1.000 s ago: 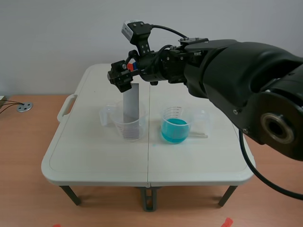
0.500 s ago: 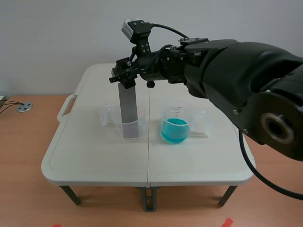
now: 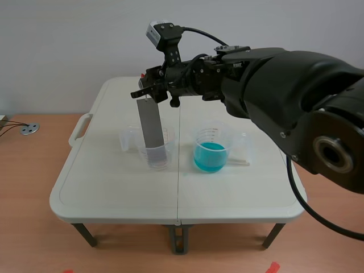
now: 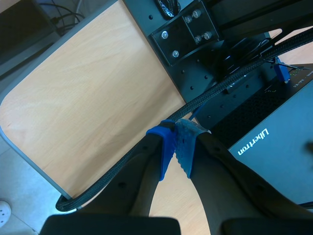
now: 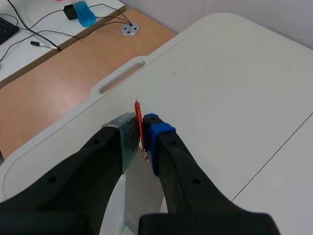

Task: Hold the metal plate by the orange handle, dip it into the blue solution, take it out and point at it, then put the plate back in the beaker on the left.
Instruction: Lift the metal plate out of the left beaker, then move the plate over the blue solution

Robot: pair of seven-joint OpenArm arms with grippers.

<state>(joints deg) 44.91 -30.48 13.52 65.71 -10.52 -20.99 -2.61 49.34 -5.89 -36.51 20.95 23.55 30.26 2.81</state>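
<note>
The metal plate [image 3: 151, 133], a long grey strip, hangs slightly tilted with its lower end inside the clear left beaker [image 3: 158, 154]. My right gripper [image 3: 149, 91] is above that beaker, shut on the plate's thin orange handle [image 5: 139, 122]. In the right wrist view the handle stands pinched between the pads of the right gripper [image 5: 142, 142]. The beaker of blue solution [image 3: 210, 152] stands to the right of the plate, apart from it. My left gripper [image 4: 177, 147] is shut on nothing, off the table above a wooden surface; it does not show in the scene view.
The white folding table [image 3: 114, 187] carries the left beaker and the blue one. The table's handle slot [image 5: 120, 78] lies ahead of the right gripper. Black equipment [image 4: 264, 122] is near the left gripper.
My right gripper has closed on the orange handle. The plate has risen a little in the left beaker and its top has swung to the left.
</note>
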